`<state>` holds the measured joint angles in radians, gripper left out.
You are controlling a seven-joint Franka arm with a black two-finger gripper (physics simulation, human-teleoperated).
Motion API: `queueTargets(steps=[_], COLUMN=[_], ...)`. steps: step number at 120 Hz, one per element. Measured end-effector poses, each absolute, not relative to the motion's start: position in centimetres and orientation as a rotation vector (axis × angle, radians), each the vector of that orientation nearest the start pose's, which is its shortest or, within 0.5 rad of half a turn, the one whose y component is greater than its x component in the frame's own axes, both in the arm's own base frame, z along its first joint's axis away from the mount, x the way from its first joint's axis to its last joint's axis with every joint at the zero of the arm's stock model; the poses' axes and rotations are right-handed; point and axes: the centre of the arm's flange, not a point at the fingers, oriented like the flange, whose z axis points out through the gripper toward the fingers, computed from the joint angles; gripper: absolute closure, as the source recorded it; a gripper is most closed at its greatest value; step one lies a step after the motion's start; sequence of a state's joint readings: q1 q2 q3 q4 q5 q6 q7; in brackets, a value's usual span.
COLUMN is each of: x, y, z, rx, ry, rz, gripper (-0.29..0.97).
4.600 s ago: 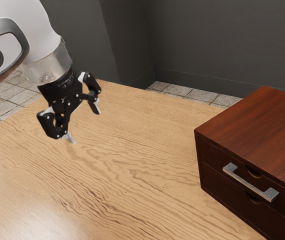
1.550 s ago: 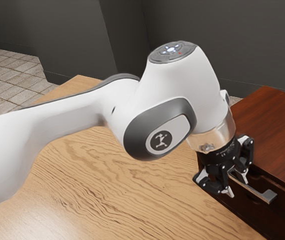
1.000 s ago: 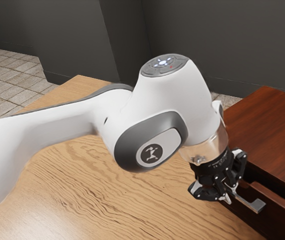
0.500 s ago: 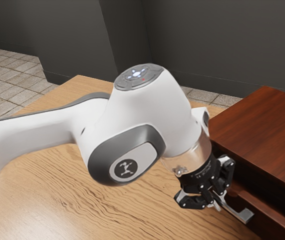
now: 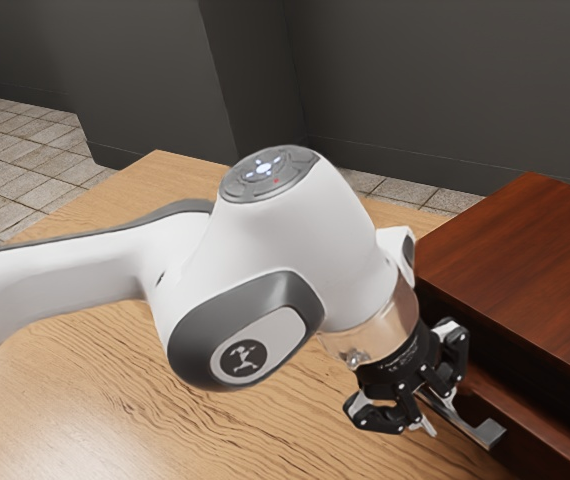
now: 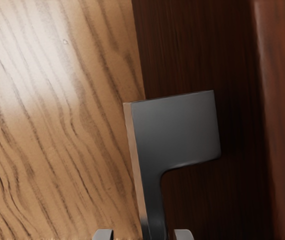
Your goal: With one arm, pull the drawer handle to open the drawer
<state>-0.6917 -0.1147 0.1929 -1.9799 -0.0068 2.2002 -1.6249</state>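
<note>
A dark red-brown wooden cabinet [image 5: 525, 235] stands on the table at the exterior view's right. Its upper drawer [image 5: 537, 420] sticks out some way from the cabinet front. The silver drawer handle [image 5: 473, 428] crosses the drawer front. My black gripper [image 5: 425, 414] is open around that handle near its end, with the white arm coming in from the left. In the wrist view the metal handle [image 6: 175, 135] runs down between my two fingertips [image 6: 103, 233], in front of the dark drawer front [image 6: 192, 55].
The light wooden table [image 5: 115, 400] stretches to the left of the cabinet, also seen beside the handle as the table [image 6: 52, 125]. A dark wall and a tiled floor [image 5: 15, 170] lie beyond the far edge. My bulky arm covers the table's middle.
My gripper came from the table's left to the handle and closed on it. Over the last second it has moved left and toward the camera, and the drawer has slid out with it.
</note>
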Motion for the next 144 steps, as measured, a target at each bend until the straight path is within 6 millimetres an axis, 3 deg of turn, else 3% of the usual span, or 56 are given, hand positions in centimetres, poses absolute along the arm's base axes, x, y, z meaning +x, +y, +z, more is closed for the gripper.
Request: queueTargets(steps=[49, 144], x=[46.2, 42.8], y=[-25.2, -23.6], z=[55.5, 55.4], rx=[-2.94, -2.968], ry=[-1.838, -1.841], rz=[-0.233, -0.219], gripper=[0.61, 0.6])
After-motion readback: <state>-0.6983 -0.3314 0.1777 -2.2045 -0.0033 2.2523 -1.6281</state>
